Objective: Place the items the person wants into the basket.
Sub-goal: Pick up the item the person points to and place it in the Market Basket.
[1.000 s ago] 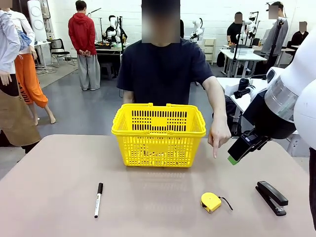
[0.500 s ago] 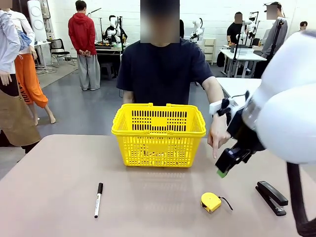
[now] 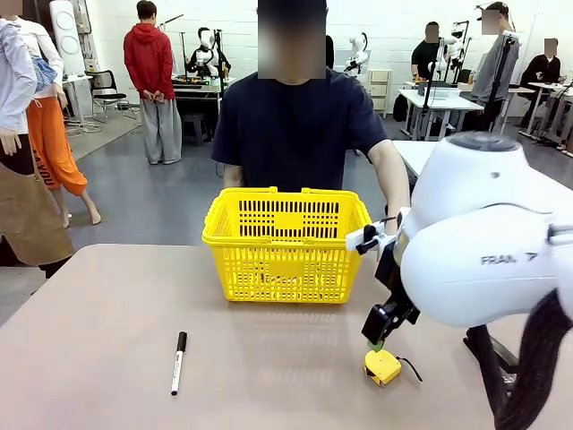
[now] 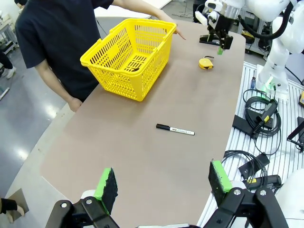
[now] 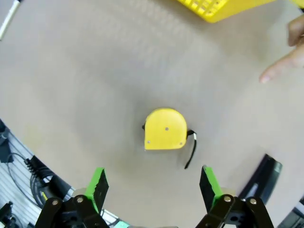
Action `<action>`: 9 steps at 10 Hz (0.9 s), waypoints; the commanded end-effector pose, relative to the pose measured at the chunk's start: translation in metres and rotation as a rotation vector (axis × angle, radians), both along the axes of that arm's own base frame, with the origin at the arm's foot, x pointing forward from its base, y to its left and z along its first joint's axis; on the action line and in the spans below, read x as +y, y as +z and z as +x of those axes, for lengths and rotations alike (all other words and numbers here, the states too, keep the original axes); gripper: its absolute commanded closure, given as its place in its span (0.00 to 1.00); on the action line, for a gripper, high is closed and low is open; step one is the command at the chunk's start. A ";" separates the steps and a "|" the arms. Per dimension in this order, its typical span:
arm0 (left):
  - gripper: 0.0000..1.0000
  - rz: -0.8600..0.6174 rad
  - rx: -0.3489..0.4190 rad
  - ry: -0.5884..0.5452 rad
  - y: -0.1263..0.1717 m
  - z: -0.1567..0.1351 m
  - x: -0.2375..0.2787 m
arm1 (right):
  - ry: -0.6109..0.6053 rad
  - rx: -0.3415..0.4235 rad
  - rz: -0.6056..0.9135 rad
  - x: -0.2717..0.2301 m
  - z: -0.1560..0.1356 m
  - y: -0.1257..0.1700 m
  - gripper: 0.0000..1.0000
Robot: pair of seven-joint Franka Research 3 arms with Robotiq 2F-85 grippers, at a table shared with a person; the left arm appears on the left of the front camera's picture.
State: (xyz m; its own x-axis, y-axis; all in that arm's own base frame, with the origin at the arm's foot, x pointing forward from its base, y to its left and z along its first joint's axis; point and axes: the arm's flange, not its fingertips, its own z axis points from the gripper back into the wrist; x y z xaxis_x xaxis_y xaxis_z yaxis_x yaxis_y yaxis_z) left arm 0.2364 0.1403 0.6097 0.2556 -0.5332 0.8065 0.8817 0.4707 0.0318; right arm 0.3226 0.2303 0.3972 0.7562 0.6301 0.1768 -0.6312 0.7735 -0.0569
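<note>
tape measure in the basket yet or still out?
Out. The tape measure lies flat on the table, apart from the basket, under the open right gripper.

The right gripper hung with its 2 green pads spread wide above the yellow tape measure, not touching it. The person's hand pointed at the table near the basket; a black stapler lay nearby.

The right arm swings in from three o'clock toward the middle of the table, and its bulk now hides the person's pointing hand and most of the stapler in the front view. Its gripper, up near the person's hand a second ago, drops toward six o'clock and hangs with jaws wide just above the tape measure.
</note>
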 end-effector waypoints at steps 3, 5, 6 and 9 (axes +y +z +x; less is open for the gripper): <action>0.00 -0.008 -0.019 -0.022 0.000 0.000 0.001 | 0.044 0.038 -0.026 -0.008 -0.012 -0.063 0.00; 0.00 -0.008 -0.019 -0.022 0.000 0.000 0.001 | 0.039 0.054 -0.017 -0.011 -0.006 -0.077 0.00; 0.00 -0.008 -0.019 -0.022 0.000 0.000 0.001 | 0.030 0.059 -0.021 -0.013 -0.002 -0.081 0.00; 0.00 -0.008 -0.019 -0.022 0.000 0.000 0.001 | -0.023 0.070 -0.025 -0.025 0.014 -0.091 0.00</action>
State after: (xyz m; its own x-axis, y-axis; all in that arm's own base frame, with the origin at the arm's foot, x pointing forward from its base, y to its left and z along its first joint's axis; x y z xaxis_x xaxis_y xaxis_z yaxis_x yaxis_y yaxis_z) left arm 0.2364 0.1397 0.6102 0.2507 -0.5293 0.8106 0.8830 0.4683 0.0326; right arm 0.3484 0.2254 0.3208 0.7802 0.6185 0.0932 -0.6209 0.7839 -0.0040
